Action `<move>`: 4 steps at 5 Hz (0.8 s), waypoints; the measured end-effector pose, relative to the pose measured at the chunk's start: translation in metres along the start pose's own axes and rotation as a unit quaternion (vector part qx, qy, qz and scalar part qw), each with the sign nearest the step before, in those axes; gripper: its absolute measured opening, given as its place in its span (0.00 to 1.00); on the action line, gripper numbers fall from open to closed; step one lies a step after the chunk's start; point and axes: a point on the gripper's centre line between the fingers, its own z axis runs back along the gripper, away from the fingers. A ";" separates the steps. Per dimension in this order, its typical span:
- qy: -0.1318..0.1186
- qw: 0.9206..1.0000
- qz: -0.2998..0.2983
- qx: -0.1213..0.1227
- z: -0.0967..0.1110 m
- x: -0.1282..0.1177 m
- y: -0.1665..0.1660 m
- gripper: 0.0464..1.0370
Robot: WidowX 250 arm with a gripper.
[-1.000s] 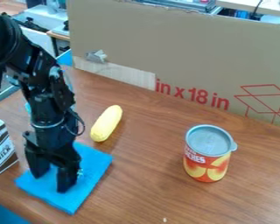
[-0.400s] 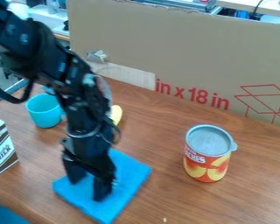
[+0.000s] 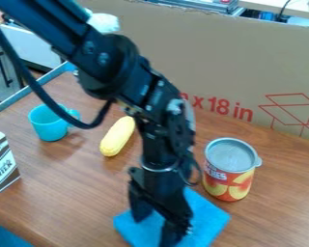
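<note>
The black gripper [image 3: 154, 229] is low at the bottom centre, its two fingers apart and pointing down on the flat blue cloth [image 3: 207, 223]. Part of the cloth is hidden behind the fingers and wrist. Just beyond the cloth's far right side stands a can [image 3: 228, 170] with a grey lid and a red and yellow label. Left of the arm, a yellow, elongated toy vegetable [image 3: 118, 137] lies on the table.
A turquoise cup [image 3: 47, 123] stands at the left, with a milk carton [image 3: 1, 161] nearer at the left edge. A large cardboard panel [image 3: 228, 62] walls off the table's [image 3: 60, 202] back. At the bottom left corner is something blue.
Arm and gripper have moved right and toward the camera, and the blue cloth has slid along beneath the fingers. The turquoise cup and yellow vegetable are now uncovered; the can has stayed put.
</note>
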 end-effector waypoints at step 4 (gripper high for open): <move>-0.014 0.990 0.109 0.090 0.068 -0.025 0.012 0.96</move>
